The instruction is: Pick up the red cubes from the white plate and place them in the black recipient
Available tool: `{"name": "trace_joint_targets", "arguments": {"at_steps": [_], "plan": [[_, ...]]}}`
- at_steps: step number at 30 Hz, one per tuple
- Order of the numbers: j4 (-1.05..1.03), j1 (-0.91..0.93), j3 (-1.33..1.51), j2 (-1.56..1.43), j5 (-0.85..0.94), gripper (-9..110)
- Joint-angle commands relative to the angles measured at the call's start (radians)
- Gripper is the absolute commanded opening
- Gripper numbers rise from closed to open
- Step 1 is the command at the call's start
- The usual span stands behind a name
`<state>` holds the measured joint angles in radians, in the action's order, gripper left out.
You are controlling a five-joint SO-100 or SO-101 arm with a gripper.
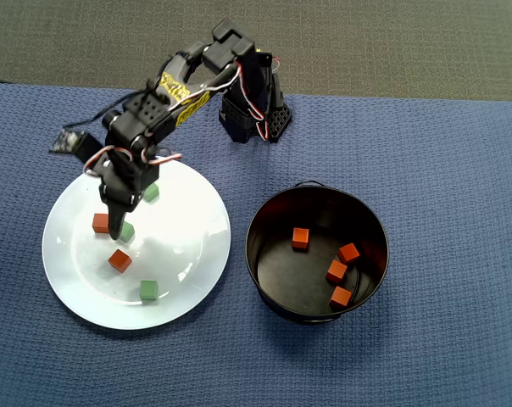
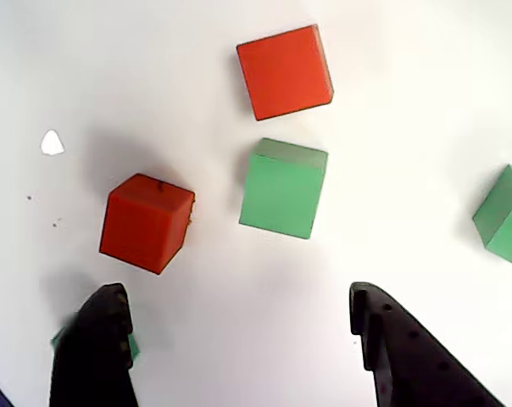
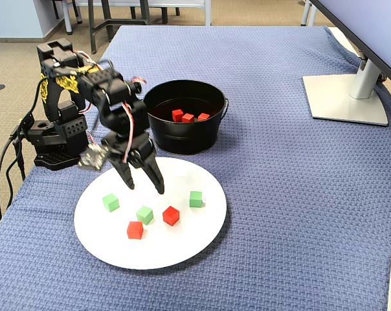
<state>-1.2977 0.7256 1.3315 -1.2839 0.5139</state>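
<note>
The arm [image 3: 98, 97] arches forward from its base and bends steeply down, its gripper [image 3: 144, 186] pointing downward with both fingers spread apart, holding nothing.

Three green cubes [image 3: 144, 214] sit scattered around, all the same size, none touching each other. The tabletop [image 3: 279, 194] is covered in a blue waffle-weave cloth. Off at the far right of the fixed view there's a monitor stand [image 3: 346, 97] with a flat grey base. Behind that, carpet floor [image 1: 366, 42].
</note>
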Motion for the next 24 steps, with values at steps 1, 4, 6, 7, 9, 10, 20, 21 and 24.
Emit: {"name": "trace_joint_targets", "arguments": {"at_steps": [1,4,6,7,9,10,20,21,24], "plan": [[-0.032,0.057,-0.127,0.034,0.181,26],[-0.028,0.107,-0.17,0.051,0.252,26],[-0.029,0.127,-0.172,0.057,0.282,26],[-0.031,0.138,-0.169,0.066,0.304,26],[-0.029,0.163,-0.17,0.091,0.356,25],[-0.028,0.172,-0.175,0.106,0.377,25],[0.012,0.201,-0.258,0.225,0.36,24],[0.02,0.196,-0.258,0.229,0.35,24],[0.029,0.181,-0.265,0.25,0.331,24]]}}
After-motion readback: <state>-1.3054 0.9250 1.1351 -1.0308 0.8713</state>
